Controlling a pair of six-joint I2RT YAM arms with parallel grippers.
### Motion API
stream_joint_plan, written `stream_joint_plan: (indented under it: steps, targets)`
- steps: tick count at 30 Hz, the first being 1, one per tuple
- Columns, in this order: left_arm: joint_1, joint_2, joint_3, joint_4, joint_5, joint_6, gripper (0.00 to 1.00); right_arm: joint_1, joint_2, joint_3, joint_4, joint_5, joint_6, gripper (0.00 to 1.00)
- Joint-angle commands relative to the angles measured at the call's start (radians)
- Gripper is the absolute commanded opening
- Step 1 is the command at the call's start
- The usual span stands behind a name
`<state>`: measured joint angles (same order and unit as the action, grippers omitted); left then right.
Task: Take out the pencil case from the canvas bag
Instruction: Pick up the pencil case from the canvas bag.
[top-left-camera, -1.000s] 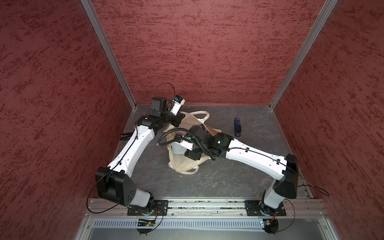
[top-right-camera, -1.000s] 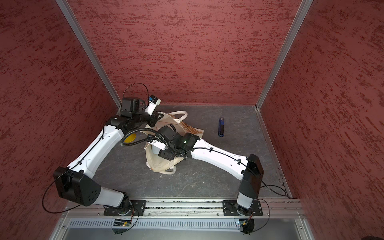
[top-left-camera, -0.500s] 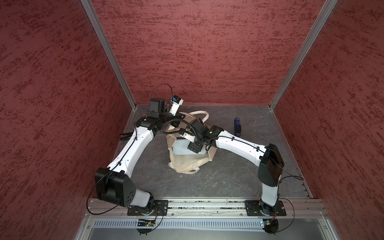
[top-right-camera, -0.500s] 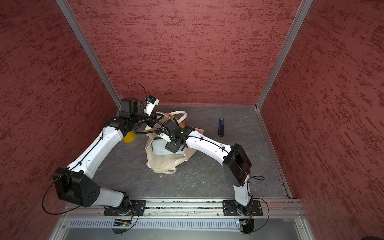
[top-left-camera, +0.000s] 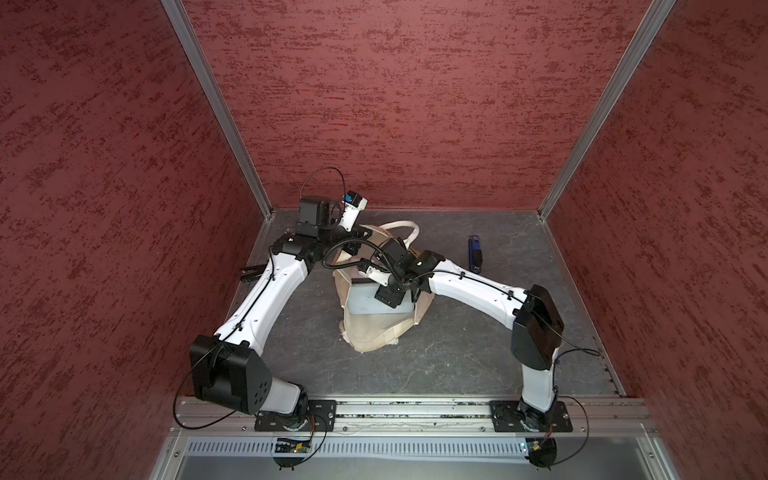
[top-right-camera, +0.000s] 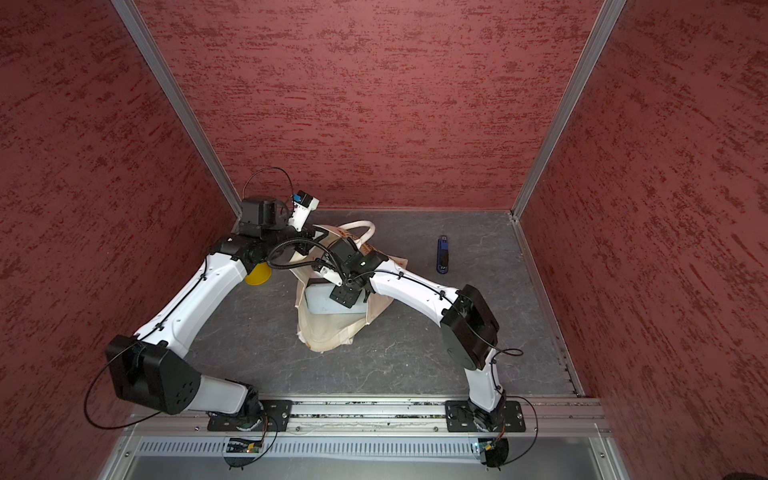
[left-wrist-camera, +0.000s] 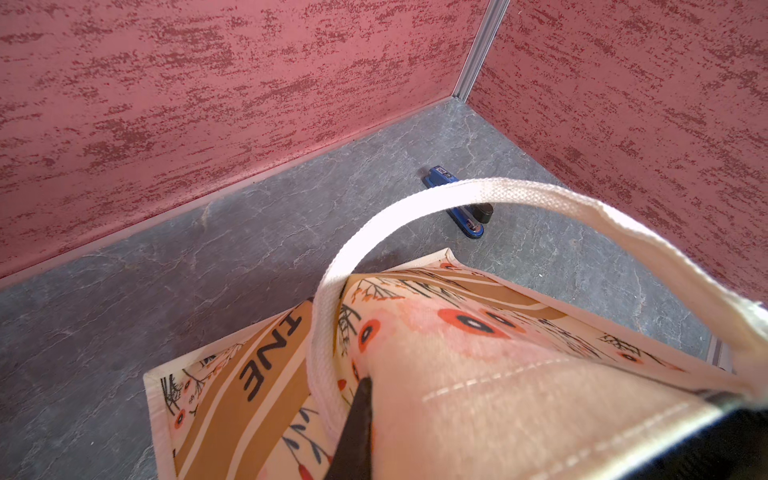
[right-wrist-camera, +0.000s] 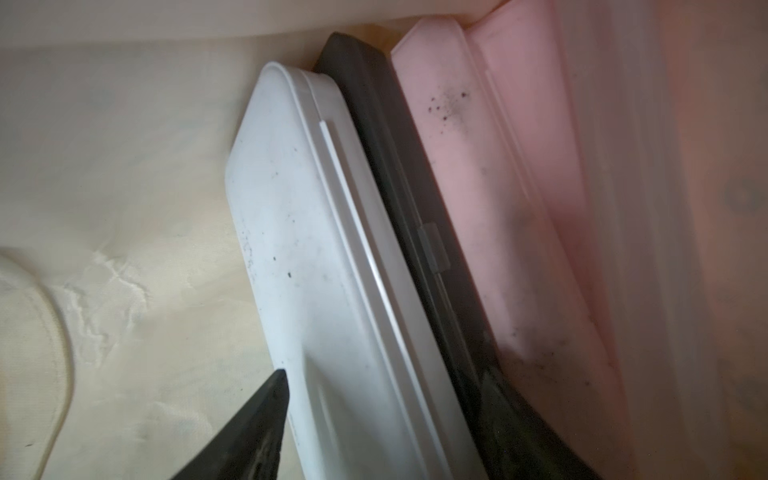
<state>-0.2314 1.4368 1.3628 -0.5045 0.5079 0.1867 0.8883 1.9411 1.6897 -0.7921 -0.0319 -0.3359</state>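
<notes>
my left claw (left-wrist-camera: 540, 405) pinching the rim of the canvas bag (top-left-camera: 374, 332), my right claw (right-wrist-camera: 386, 411) spread inside it, astride a white pencil case (right-wrist-camera: 299, 232), grey case (right-wrist-camera: 399, 166) touching that

The cream canvas bag with flowers and tan stripes (top-left-camera: 374, 332) sags open; a flat white plastic pencil case (top-left-camera: 363, 300) stands inside

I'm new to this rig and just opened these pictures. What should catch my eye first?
The cream canvas bag sits mid-floor, its rim pinched by the left gripper while the right gripper reaches inside. There three flat cases lie side by side: a white case, a dark case and a pink case, with the gripper's fingers straddling the white one. A blue stapler lies apart, nearer the back wall.
</notes>
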Motion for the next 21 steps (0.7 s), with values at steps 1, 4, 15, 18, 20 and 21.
stream_joint_plan:
  steps: [1, 4, 15, 18, 20, 21]
  targets:
    - [0.007, -0.018, 0.005, 0.077, 0.005, -0.018, 0.00, 0.011, -0.020, -0.012, -0.099, -0.153, 0.024, 0.70]
    - [0.007, -0.015, 0.005, 0.077, 0.002, -0.020, 0.00, 0.022, -0.017, -0.014, -0.130, -0.196, 0.034, 0.66]
    - [-0.002, -0.011, 0.007, 0.067, -0.010, -0.020, 0.00, 0.059, -0.009, -0.072, -0.119, -0.123, 0.082, 0.66]
    - [-0.009, -0.010, 0.006, 0.064, -0.022, -0.012, 0.00, 0.059, 0.030, -0.023, -0.139, -0.126, 0.089, 0.64]
    - [-0.011, -0.011, 0.008, 0.063, -0.023, -0.012, 0.00, 0.060, 0.041, -0.004, -0.144, -0.108, 0.095, 0.63]
    - [-0.013, -0.011, 0.007, 0.063, -0.022, -0.012, 0.00, 0.061, 0.040, 0.001, -0.140, -0.080, 0.100, 0.63]
